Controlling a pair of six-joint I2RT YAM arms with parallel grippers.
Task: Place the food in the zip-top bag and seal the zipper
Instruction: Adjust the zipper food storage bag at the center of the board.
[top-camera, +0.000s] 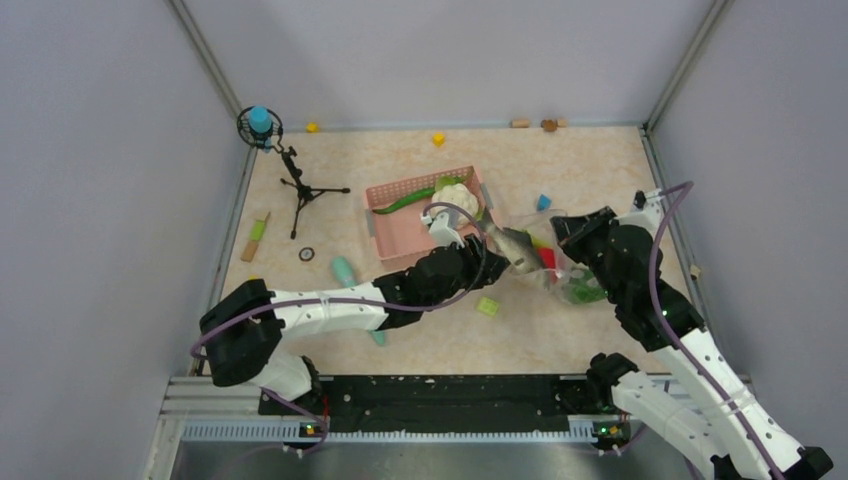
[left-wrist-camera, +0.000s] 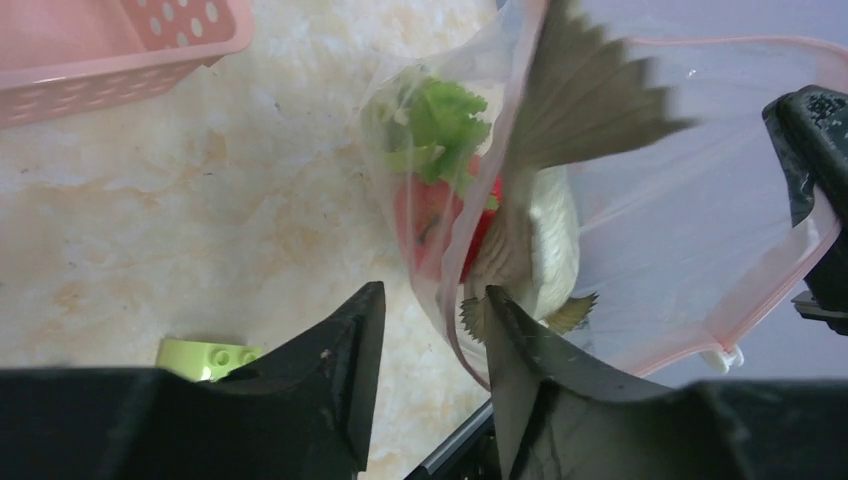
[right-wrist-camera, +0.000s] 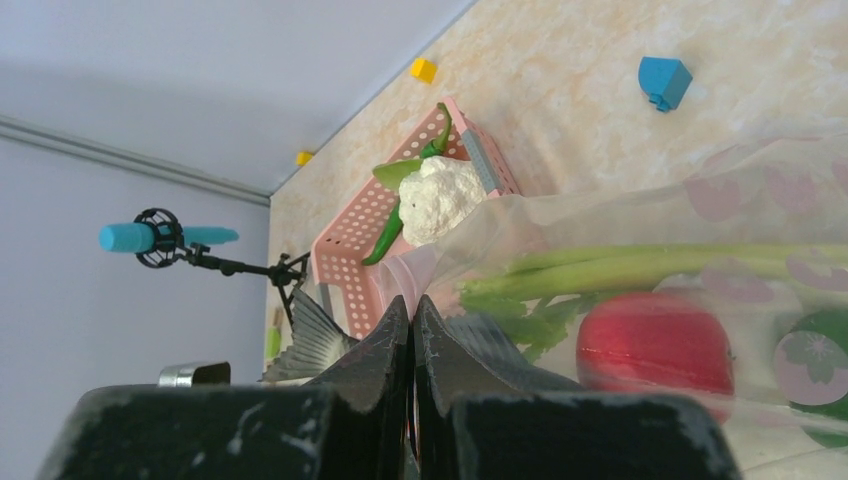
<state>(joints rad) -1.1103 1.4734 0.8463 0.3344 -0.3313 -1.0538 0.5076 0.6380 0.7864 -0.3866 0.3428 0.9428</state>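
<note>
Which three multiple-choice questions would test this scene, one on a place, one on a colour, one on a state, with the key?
1. Where is the cauliflower? A in the pink basket; B in the zip-top bag; C out of view.
2. What colour is the tomato in the bag? A yellow; B red; C blue.
3. How is the right gripper? A wide open; B shut on nothing; C shut on the bag's edge.
Key: A, it lies in the basket; B, red shows through the plastic; C, it pinches the plastic.
</note>
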